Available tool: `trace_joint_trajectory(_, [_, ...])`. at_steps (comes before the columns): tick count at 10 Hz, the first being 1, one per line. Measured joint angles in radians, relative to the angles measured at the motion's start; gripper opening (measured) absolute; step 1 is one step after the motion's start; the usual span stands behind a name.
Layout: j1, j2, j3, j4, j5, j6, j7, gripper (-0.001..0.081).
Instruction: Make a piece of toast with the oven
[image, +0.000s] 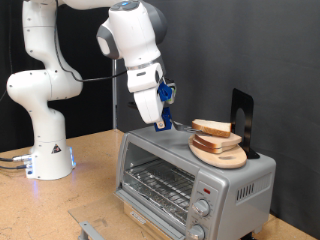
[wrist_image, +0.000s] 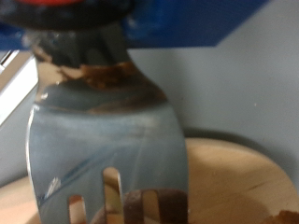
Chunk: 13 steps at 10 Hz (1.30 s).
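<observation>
My gripper (image: 160, 104) hangs above the oven's top and is shut on the handle of a slotted metal spatula (wrist_image: 103, 131). The blade (image: 178, 126) points toward the exterior view's right. Its tip is under the piece of toast (image: 212, 127), the top slice of a small pile of bread (image: 220, 143) on a round wooden plate (image: 222, 160). The plate rests on top of the silver oven (image: 240, 185). In the wrist view brown crust (wrist_image: 149, 207) shows at the blade's tip, with the wooden plate (wrist_image: 234, 177) beneath. The wire rack (image: 160, 185) shows bare.
A black upright panel (image: 242, 118) stands on the oven behind the plate. Two knobs (image: 200, 212) sit on the oven's front right. The arm's white base (image: 45, 150) stands at the exterior view's left on the wooden table (image: 90, 160). A grey flat piece (image: 95, 228) lies before the oven.
</observation>
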Motion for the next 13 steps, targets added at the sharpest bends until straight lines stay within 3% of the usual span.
trace_joint_trajectory(13, [0.000, 0.020, 0.027, 0.022, -0.012, -0.051, 0.065, 0.0263])
